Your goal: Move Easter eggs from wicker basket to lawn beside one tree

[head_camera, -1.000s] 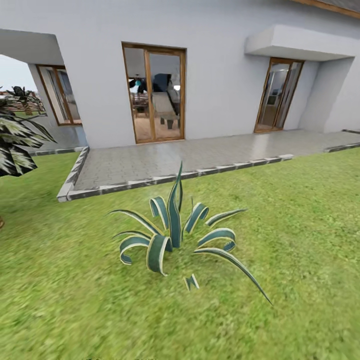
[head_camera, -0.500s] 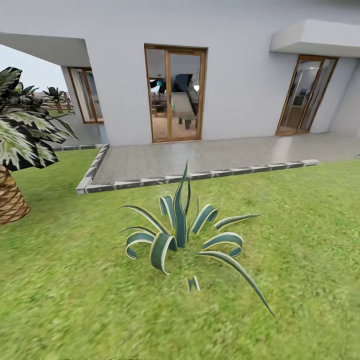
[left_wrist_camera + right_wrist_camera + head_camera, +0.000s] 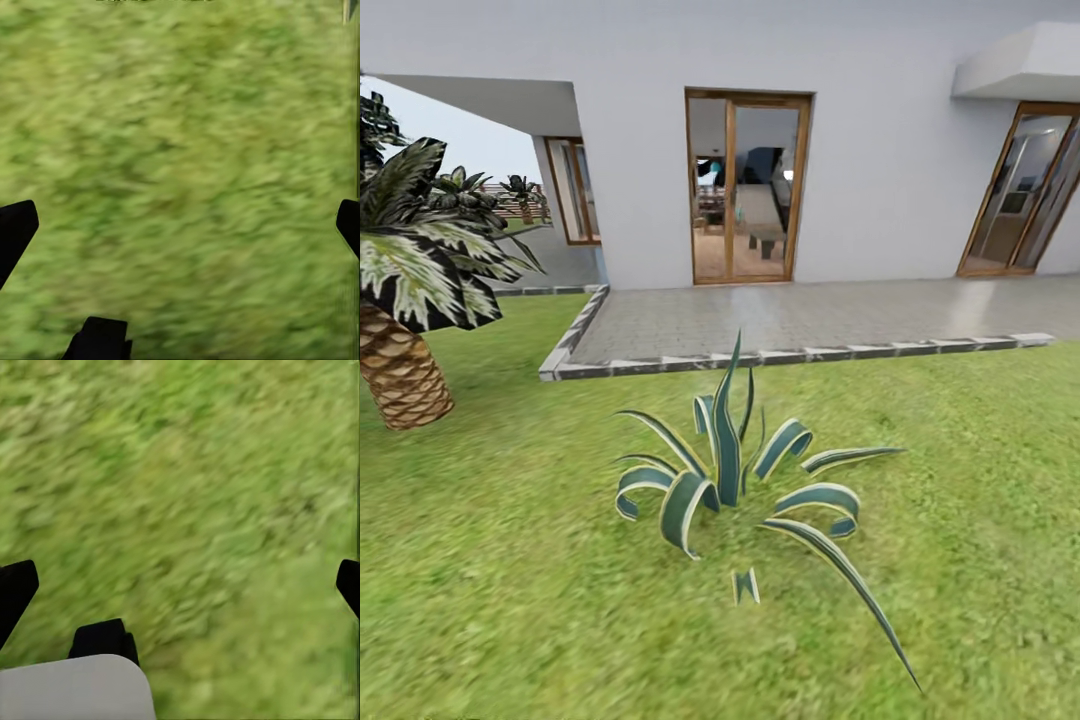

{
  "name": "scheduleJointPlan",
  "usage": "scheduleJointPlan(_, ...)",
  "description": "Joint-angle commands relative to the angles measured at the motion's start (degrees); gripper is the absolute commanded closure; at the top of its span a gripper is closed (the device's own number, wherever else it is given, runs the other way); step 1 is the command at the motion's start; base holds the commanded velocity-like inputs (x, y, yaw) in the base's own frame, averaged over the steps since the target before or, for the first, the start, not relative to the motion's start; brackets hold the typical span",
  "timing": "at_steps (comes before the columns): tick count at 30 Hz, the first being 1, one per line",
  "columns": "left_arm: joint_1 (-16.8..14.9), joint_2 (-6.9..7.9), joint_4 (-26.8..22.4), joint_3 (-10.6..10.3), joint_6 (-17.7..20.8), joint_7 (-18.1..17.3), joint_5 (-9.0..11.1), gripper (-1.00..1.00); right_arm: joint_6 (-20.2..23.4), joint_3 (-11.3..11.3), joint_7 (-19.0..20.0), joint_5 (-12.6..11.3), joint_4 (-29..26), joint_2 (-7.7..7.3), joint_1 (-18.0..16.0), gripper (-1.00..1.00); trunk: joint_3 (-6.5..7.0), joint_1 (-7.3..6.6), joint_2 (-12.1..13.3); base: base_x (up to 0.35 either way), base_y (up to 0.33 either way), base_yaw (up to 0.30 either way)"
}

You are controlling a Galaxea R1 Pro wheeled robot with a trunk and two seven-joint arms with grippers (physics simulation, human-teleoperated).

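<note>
The lawn (image 3: 980, 470) of short mottled green grass spreads across the near ground in the head view. The three Easter eggs, the wicker basket and the pale-trunked tree are out of view. In the left wrist view my left gripper (image 3: 180, 229) hangs open over blurred grass (image 3: 187, 150), its dark fingertips (image 3: 15, 229) far apart with nothing between them. My right gripper (image 3: 180, 585) is open over grass (image 3: 195, 472) in the same way, empty, with its black fingertips (image 3: 15, 589) at the two sides.
A spiky striped agave plant (image 3: 735, 480) grows from the grass just ahead. A short scaly-trunked palm (image 3: 400, 370) stands at the left. Beyond lie a grey paved patio (image 3: 800, 315) with a stone kerb and a white house with glass doors (image 3: 748, 190).
The whole head view has swung to the left: the house, patio and agave slid right in the picture, and the palm came into sight at the left.
</note>
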Motion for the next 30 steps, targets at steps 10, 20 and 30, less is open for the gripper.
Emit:
scheduleJointPlan(10,-0.1,-0.03,0.0,0.0,-0.2,0.0,0.4,-1.00,-0.2,-0.1,0.0,0.0,0.1,0.01,0.0,-1.00,-0.05,0.01,0.0,0.024,-0.160,0.206)
scheduleJointPlan(20,0.0,-0.03,0.0,0.0,-0.2,0.0,0.4,-1.00,-0.2,-0.1,0.0,0.0,0.1,0.01,0.0,-1.00,-0.05,0.01,0.0,0.000,-0.189,0.214)
scheduleJointPlan(30,0.0,-0.03,0.0,0.1,-0.2,0.0,0.4,-1.00,-0.2,-0.1,0.0,0.0,0.1,0.01,0.0,-1.00,-0.05,0.01,0.0,0.025,-0.277,0.223)
